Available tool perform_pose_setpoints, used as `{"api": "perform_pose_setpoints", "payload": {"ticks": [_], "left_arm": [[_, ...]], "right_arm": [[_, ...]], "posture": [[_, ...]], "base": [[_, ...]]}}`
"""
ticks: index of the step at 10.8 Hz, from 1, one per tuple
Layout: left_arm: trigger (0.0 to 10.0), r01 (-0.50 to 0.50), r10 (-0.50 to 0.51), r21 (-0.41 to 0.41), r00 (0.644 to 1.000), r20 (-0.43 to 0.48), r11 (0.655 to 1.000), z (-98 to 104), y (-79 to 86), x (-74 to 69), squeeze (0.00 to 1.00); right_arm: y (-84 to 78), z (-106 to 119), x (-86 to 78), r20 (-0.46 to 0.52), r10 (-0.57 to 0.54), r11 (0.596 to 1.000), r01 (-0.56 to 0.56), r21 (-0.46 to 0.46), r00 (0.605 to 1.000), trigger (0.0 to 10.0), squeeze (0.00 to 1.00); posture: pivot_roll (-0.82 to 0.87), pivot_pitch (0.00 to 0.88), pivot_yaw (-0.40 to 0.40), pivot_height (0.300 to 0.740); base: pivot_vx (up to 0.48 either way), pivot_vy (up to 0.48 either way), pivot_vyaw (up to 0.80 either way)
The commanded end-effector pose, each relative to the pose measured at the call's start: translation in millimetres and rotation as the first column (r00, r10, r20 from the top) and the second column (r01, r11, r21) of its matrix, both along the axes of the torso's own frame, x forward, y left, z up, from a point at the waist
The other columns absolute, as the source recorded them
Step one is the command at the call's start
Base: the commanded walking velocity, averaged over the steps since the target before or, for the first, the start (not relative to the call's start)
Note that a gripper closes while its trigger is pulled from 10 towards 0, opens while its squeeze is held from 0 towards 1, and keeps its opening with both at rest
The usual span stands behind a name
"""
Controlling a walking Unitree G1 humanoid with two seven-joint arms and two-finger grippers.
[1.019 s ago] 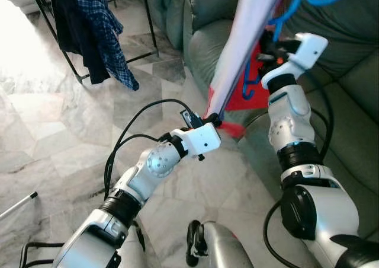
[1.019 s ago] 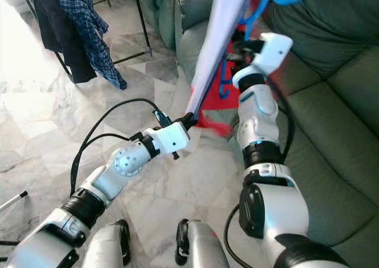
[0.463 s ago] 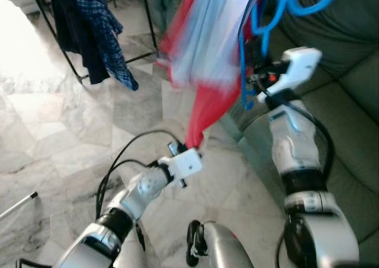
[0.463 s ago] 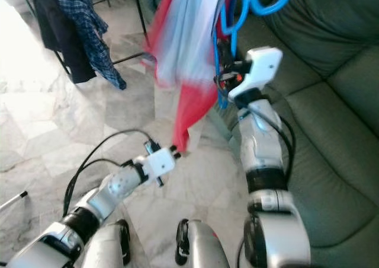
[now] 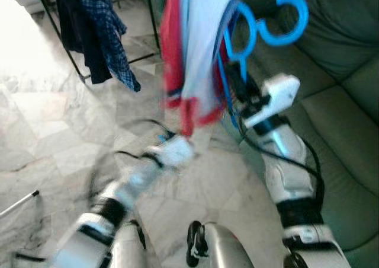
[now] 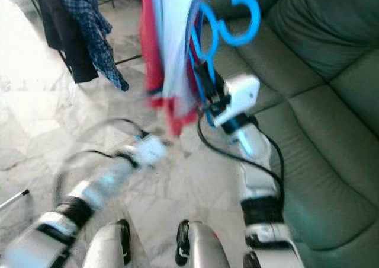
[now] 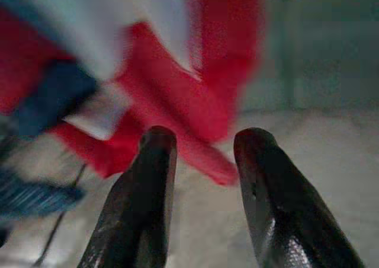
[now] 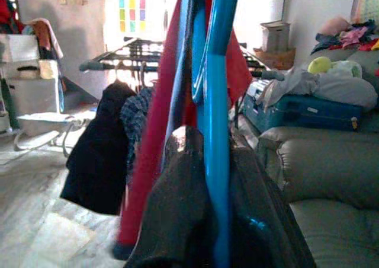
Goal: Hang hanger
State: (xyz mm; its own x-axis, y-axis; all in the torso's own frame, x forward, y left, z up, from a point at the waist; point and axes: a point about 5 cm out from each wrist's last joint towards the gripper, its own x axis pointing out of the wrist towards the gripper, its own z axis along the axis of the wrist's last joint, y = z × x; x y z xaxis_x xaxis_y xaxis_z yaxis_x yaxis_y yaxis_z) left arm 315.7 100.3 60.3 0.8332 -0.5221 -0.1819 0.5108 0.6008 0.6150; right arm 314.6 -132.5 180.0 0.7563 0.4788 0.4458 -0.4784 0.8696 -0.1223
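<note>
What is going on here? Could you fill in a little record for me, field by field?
Right tool: shut on the blue hanger, held up in front of the green sofa.
On the hanger: a red and white garment, hanging down.
Left tool: open, just below the garment's red hem, blurred in the head views.
Background: a drying rack with a checked shirt and a dark garment.
Floor: pale marble tiles.
</note>
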Motion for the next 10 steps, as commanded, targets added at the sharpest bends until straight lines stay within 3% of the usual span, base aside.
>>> {"api": "perform_pose_setpoints", "payload": {"ticks": [1,3,5,10], "left_arm": [[10.0,-0.056,0.057,-0.018,0.998,0.017,0.998,-3.1,13.9,-3.8,1.00],[10.0,-0.096,0.097,-0.030,0.994,0.046,0.995,-1.3,27.6,-5.9,1.00],[10.0,-0.125,0.129,-0.041,0.981,0.147,0.991,4.7,39.4,-10.7,1.00],[10.0,-0.124,0.128,-0.036,0.979,0.160,0.992,5.4,40.6,-11.4,1.00]], "right_arm": [[-8.3,-5.5,-8.6,0.019,-0.003,0.999,0.004,-0.038,1.000,10.0,0.00],[-18.8,-21.0,-16.3,-0.014,-0.027,0.996,0.026,-0.090,1.000,10.0,0.00],[-37.1,-43.4,-23.7,-0.072,-0.050,0.984,0.036,-0.177,0.996,10.0,0.00],[-39.3,-45.7,-24.1,-0.084,-0.055,0.985,0.040,-0.169,0.995,10.0,0.00]], "posture": [[-0.05,0.164,-0.068,0.740],[-0.04,0.169,-0.067,0.740],[-0.04,0.171,-0.064,0.740],[-0.04,0.171,-0.064,0.740]], "base": [[0.000,0.000,0.00],[0.000,0.000,0.00],[0.000,0.000,0.00],[0.000,0.000,0.00]]}}
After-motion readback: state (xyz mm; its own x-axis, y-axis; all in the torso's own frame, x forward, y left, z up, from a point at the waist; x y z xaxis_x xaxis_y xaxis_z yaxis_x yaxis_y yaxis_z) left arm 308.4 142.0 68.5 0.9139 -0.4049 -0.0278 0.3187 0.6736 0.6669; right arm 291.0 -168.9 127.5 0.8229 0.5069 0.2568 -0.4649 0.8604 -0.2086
